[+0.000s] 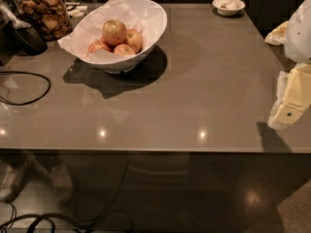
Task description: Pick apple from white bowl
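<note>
The white bowl (154, 21) stands at the back left of the grey table, lined with crinkled white paper. Several apples lie in it. The apple (114, 31), pale yellow-green with a pink blush, sits on top of the pile, with smaller, redder apples (134, 39) beside and below it. My gripper (291, 101) shows as a cream-coloured part at the right edge of the view, above the table's right side. It is far to the right of the bowl and touches nothing.
A glass jar of snacks (44, 11) and a dark scoop-like object (26, 37) stand left of the bowl. A small white dish with a stick (228, 6) sits at the back right. A black cable (29, 89) loops at the left. The table's front edge (146, 151) crosses the view.
</note>
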Robot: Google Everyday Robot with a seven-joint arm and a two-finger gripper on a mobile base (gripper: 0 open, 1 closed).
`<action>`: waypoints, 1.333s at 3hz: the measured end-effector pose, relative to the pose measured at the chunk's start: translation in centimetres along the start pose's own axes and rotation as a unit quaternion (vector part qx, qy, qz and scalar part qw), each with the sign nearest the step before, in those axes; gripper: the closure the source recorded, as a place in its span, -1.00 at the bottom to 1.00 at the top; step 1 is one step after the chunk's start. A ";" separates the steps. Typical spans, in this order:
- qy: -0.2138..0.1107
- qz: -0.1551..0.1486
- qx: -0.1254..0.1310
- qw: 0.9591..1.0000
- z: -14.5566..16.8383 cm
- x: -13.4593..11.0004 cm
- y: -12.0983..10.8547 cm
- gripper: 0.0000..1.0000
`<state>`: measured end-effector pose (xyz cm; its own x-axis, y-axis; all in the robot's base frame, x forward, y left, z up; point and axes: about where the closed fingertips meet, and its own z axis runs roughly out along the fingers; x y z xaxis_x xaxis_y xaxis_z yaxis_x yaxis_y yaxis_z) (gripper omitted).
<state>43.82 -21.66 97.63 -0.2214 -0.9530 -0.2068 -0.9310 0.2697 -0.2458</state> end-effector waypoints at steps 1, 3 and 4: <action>0.000 0.000 0.000 1.000 0.0 0.0 0.0 -1.00; -0.047 -0.057 -0.054 0.996 1.6 -7.8 -3.3 -1.00; -0.067 -0.123 -0.046 0.989 1.7 -13.5 -4.3 -1.00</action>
<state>51.29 -9.72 99.82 0.0498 -0.9598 -0.2764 -0.9757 0.0124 -0.2189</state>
